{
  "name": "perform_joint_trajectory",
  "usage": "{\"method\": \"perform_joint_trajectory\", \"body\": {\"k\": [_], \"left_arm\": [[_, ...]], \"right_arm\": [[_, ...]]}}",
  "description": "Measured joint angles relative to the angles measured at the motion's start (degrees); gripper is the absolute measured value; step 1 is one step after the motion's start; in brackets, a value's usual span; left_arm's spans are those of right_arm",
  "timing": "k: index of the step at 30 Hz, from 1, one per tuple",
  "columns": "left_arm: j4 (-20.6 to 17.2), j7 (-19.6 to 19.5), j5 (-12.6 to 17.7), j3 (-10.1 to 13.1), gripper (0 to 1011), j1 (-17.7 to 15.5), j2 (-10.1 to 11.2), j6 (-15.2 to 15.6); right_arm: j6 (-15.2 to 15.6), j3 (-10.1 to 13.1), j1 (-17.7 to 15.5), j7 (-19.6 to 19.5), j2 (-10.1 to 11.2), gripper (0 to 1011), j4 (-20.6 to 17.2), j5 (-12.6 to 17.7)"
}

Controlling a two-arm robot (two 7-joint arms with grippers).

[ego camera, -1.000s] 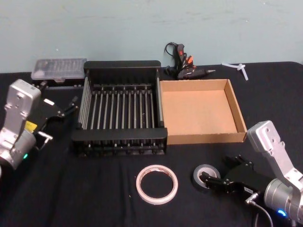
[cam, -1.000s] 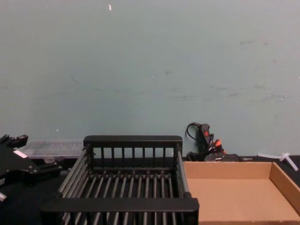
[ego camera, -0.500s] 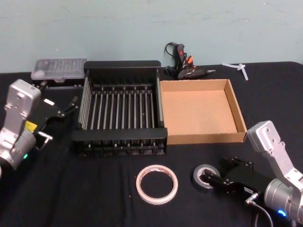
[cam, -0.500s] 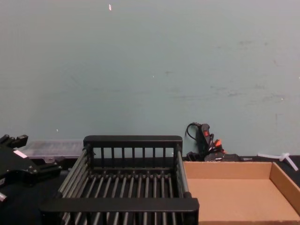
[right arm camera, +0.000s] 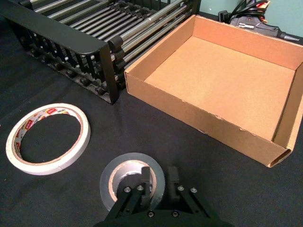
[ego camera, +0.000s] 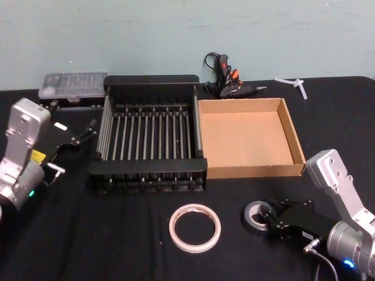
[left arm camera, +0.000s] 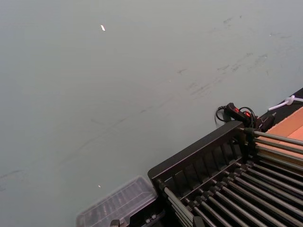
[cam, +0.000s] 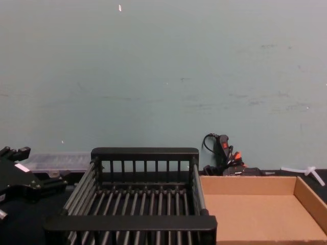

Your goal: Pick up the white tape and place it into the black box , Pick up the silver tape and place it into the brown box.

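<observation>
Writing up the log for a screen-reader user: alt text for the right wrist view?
The right gripper straddles the wall of a small grey duct-tape roll lying flat on black cloth. A wide white tape ring lies beside it; a black slatted crate and empty brown cardboard tray sit beyond.

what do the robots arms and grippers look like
Both arms have blocky silver-grey wrist housings on rounded grey joints with a small lit dot, green on the left, blue on the right. The left gripper and right gripper are matt black; the left carries yellow and white stickers, the right a thin cable.

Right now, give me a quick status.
Right gripper clamped on silver tape, one finger in its core. Left gripper parked beside black box. White tape untouched.
</observation>
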Motion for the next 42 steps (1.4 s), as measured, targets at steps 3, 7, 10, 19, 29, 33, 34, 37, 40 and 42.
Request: {"method": "perform_joint_trajectory", "body": {"k": [3, 7, 10, 19, 29, 33, 34, 37, 40, 42], "left_arm": [[0.0, 0.0, 0.0, 0.0, 1001, 0.0, 0.0, 0.0], [0.0, 0.0, 0.0, 0.0, 1001, 0.0, 0.0, 0.0], [0.0, 0.0, 0.0, 0.0, 1001, 0.0, 0.0, 0.0], [0.0, 0.0, 0.0, 0.0, 1001, 0.0, 0.0, 0.0], [0.0, 0.0, 0.0, 0.0, 1001, 0.0, 0.0, 0.0], [0.0, 0.0, 0.0, 0.0, 1001, 0.0, 0.0, 0.0], [0.0, 0.0, 0.0, 0.0, 1001, 0.0, 0.0, 0.0], [0.0, 0.0, 0.0, 0.0, 1001, 0.0, 0.0, 0.0], [0.0, 0.0, 0.0, 0.0, 1001, 0.0, 0.0, 0.0], [0.0, 0.0, 0.0, 0.0, 1001, 0.0, 0.0, 0.0]], "right_arm": [[0.0, 0.0, 0.0, 0.0, 0.0, 177, 0.0, 0.01], [0.0, 0.0, 0.0, 0.0, 0.0, 156, 0.0, 0.01], [-0.04, 0.12, -0.04, 0.12, -0.06, 157, 0.0, 0.02], [-0.94, 1.23, -0.33, 1.58, -0.28, 157, -0.56, 0.66], [-2.6, 2.53, 1.17, 2.29, -0.48, 156, -1.71, 1.69], [-3.18, 2.66, 2.8, 2.34, -0.7, 157, -1.65, 1.87], [-3.25, 2.66, 3.1, 2.35, -0.77, 157, -1.54, 1.88], [-3.33, 2.56, 4.53, 2.32, -1.09, 157, -0.9, 1.87], [-3.33, 2.26, 6.3, 2.17, -1.58, 156, 0.15, 1.71], [-3.33, 2.05, 7.32, 2.0, -1.89, 156, 0.74, 1.55]]}}
